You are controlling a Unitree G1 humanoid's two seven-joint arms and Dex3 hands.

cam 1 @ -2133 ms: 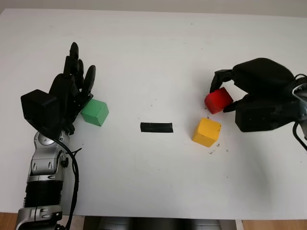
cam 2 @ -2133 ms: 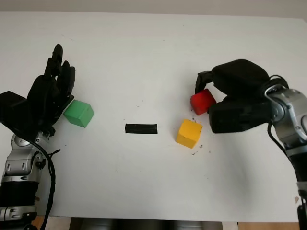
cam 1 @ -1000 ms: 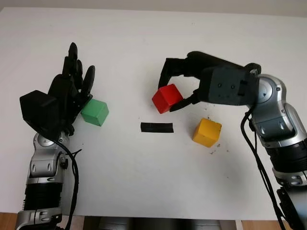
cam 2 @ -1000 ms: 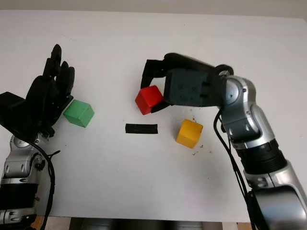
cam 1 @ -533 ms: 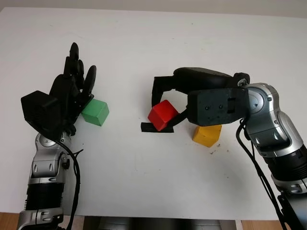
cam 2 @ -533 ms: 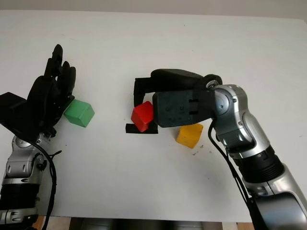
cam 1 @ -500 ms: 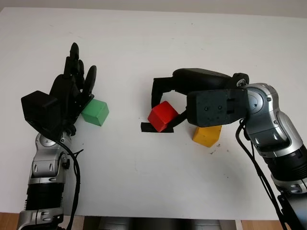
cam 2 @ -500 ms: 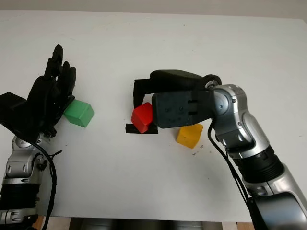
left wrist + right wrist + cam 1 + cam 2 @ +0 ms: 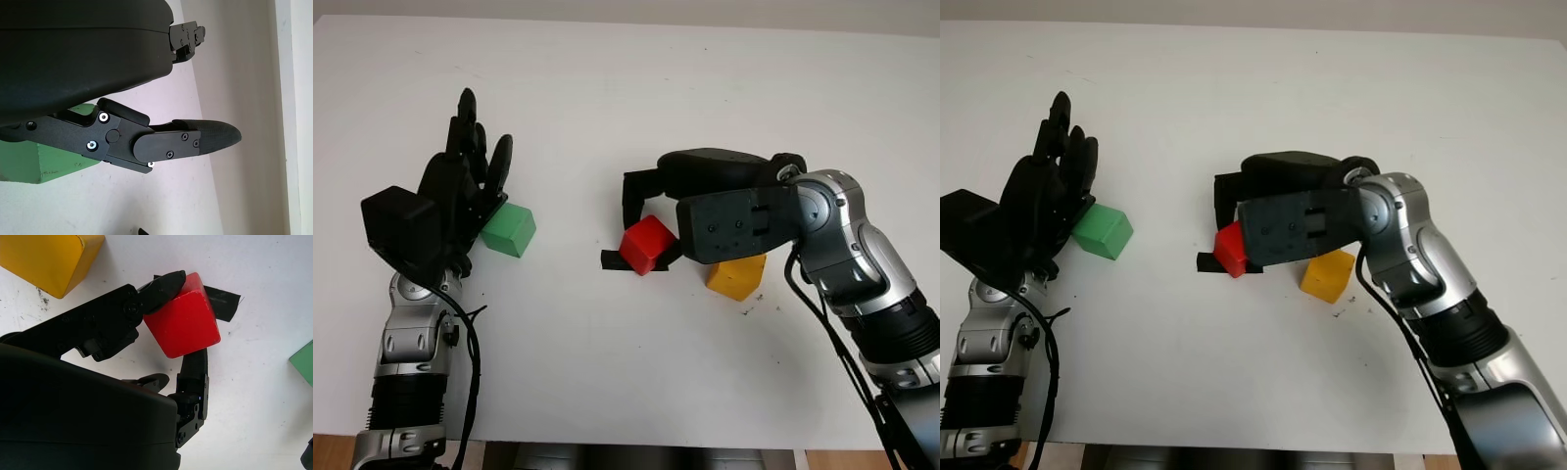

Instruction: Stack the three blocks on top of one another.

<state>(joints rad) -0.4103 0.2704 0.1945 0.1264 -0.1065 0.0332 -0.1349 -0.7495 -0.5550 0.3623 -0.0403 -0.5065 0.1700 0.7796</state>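
White table (image 9: 607,88) seen from the robot's head, with three blocks spread across its middle band. At far left, the left hand (image 9: 460,191) stands open and holds nothing, its fingers pointing toward the table's far edge; the green block (image 9: 509,230) sits on the table just beside this hand, on its inner side, and in the left wrist view the same green block (image 9: 44,159) lies close under the hand's black shell. Near the centre, a short strip of black tape (image 9: 610,260) lies flat on the table surface. The red block (image 9: 648,245) is held directly over this strip, tilted on one corner, and covers most of it; whether the block touches the tape or the table cannot be told. The right hand (image 9: 705,211) is closed on the red block, reaching in from the right with its forearm crossing the table; in the right wrist view the red block (image 9: 182,323) is pinched between one finger on its upper corner and another on its lower face, with the tape (image 9: 222,301) showing behind it. The yellow block (image 9: 736,277) rests on the table just to the right of the red block, partly hidden beneath the right hand's shell, and is not grasped.
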